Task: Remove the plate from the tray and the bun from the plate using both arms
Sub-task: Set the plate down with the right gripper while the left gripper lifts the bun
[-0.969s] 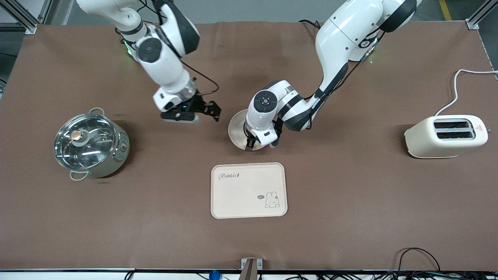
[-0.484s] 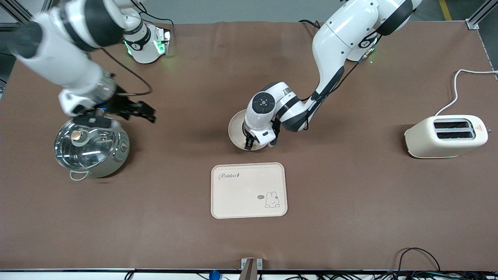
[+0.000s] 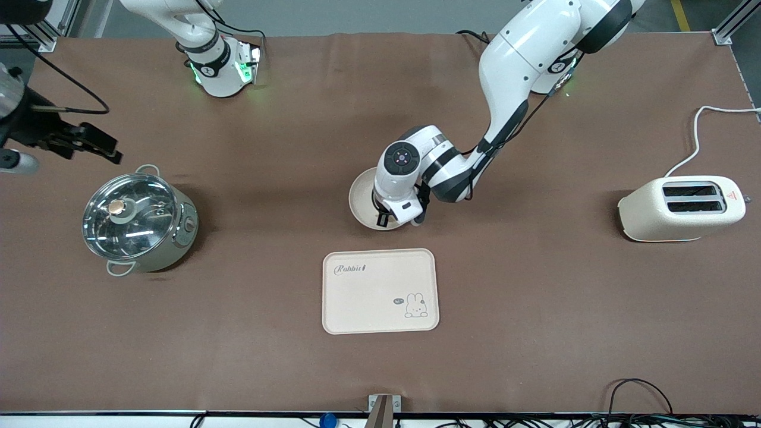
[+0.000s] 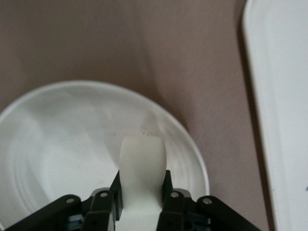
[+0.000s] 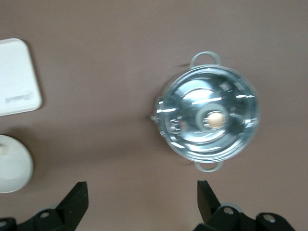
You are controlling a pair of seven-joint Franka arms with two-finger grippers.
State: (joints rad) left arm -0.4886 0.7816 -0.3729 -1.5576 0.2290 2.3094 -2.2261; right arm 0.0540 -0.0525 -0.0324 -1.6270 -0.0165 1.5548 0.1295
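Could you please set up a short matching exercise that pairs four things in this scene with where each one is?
Things:
1. plate
2. tray
3. pot
4. toaster

Places:
A. toward the left arm's end of the table
B. toward the right arm's end of the table
C. under the left gripper
D. nearer to the front camera than the plate

Pairs: 1-C, 2-D, 3-B, 4-A

— What stands on the brown table?
— One round cream plate (image 3: 358, 199), one rectangular cream rabbit tray (image 3: 380, 290), one lidded steel pot (image 3: 138, 217), one cream two-slot toaster (image 3: 681, 208).
— And the machines?
— Two white jointed arms (image 3: 511, 71).
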